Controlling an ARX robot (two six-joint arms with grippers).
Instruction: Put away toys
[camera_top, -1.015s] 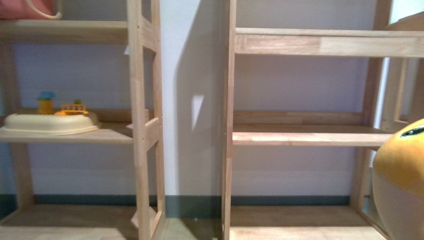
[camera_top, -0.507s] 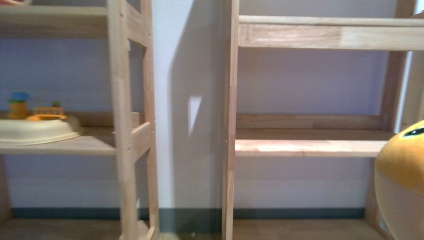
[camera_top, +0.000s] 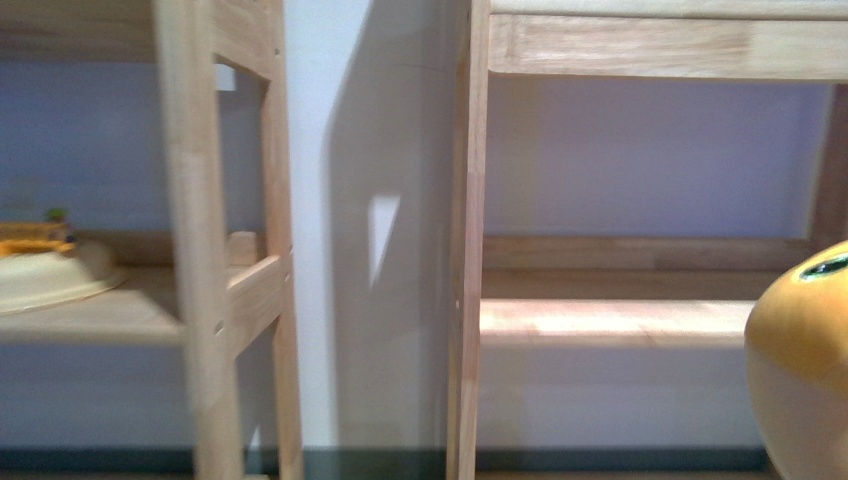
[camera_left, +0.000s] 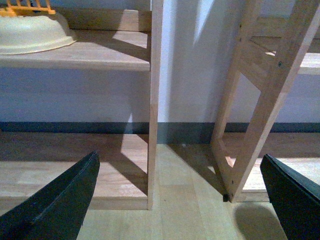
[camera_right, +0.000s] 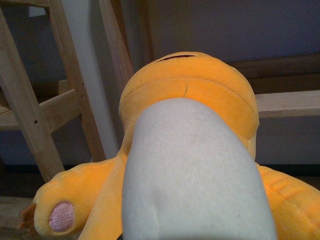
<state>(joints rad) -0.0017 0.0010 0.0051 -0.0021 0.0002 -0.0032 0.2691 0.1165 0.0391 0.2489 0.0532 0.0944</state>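
Front view: two pale wooden shelf units stand side by side against a white wall, the left shelf unit and the right shelf unit, with a strip of bare wall between them. The picture is slightly blurred.

The orange-yellow plush animal enters at the far right, cut off by the frame. Its rounded head is level with the middle shelf of the right unit, in front of that shelf's right end; it rests on no shelf.

On the left unit's middle shelf sits a cream dish, toward the shelf's left end, holding a small orange toy piece.

Right wrist view: the plush fills the picture, with a pale grey belly, an orange head above it and a pink paw pad on one limb. The right gripper is hidden behind it, so I cannot tell how its jaws stand.

Left wrist view: the left gripper has its two dark fingers spread wide with nothing between them, above a wooden floor at the foot of the shelf units.
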